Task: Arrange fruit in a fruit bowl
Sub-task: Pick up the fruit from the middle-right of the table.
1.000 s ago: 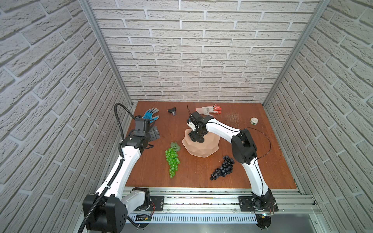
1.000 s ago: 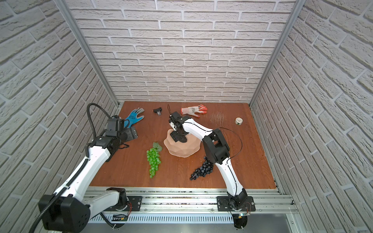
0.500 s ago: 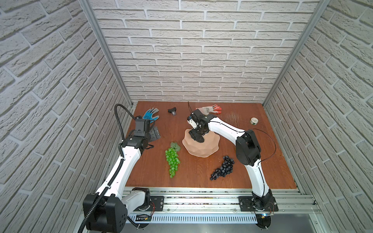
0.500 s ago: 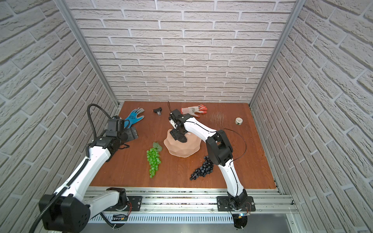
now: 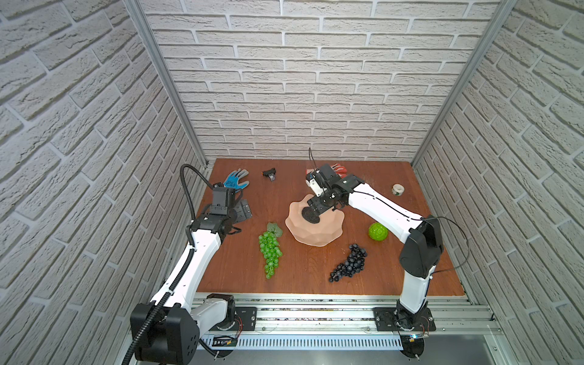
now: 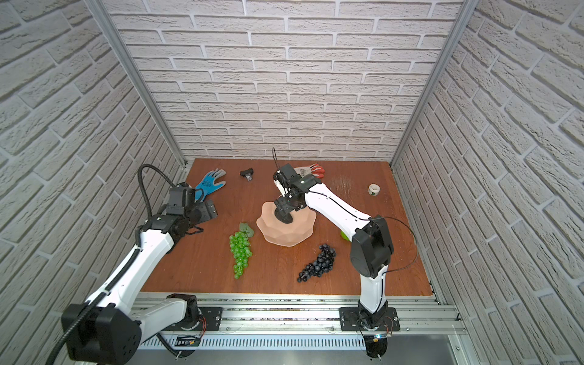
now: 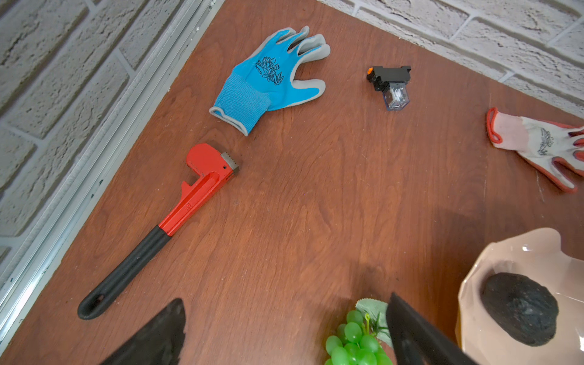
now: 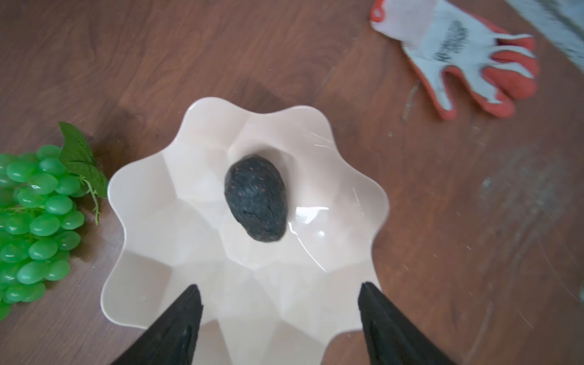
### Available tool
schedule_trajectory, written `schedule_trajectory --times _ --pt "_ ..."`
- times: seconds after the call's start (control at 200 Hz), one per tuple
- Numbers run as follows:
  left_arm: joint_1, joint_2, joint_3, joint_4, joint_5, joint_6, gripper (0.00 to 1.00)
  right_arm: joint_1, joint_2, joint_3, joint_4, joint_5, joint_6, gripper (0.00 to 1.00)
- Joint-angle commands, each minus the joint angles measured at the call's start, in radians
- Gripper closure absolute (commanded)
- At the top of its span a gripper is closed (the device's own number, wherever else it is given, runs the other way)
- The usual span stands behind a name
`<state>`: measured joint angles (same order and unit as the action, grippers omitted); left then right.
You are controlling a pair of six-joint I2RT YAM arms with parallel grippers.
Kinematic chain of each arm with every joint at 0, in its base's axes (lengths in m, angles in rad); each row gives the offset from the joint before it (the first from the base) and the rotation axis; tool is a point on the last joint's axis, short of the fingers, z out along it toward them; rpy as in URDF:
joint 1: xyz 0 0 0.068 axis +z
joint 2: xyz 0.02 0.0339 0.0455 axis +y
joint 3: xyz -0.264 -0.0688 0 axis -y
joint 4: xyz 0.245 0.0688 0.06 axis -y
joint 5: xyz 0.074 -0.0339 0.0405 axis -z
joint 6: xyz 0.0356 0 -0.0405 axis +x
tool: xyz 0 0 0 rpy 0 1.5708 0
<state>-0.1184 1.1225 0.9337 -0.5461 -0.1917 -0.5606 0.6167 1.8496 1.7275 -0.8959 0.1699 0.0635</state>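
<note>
Avocado (image 8: 256, 199) inside fruit bowl (image 8: 148, 278)

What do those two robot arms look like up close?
White shells with black joints. The left arm has a thick ribbed black hose; the right arm carries thin black wires. Both end in black, tapering jaws.

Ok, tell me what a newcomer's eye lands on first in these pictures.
The peach-pink bowl mid-table, with a dark bumpy avocado-like piece lying inside and the right gripper open above it. Next, the green grape bunch beside the bowl, the dark grape bunch nearer the front edge and the bright green round fruit by the right arm. Off to the left lies a red pipe wrench near a blue glove.
</note>
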Motion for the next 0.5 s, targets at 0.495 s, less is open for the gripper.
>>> schedule_trajectory --times 0.495 --pt "0.005 -0.06 -0.074 0.086 0.083 0.022 0.02 -0.286 -0.314 -0.419 -0.088 0.163 0.345 0.06"
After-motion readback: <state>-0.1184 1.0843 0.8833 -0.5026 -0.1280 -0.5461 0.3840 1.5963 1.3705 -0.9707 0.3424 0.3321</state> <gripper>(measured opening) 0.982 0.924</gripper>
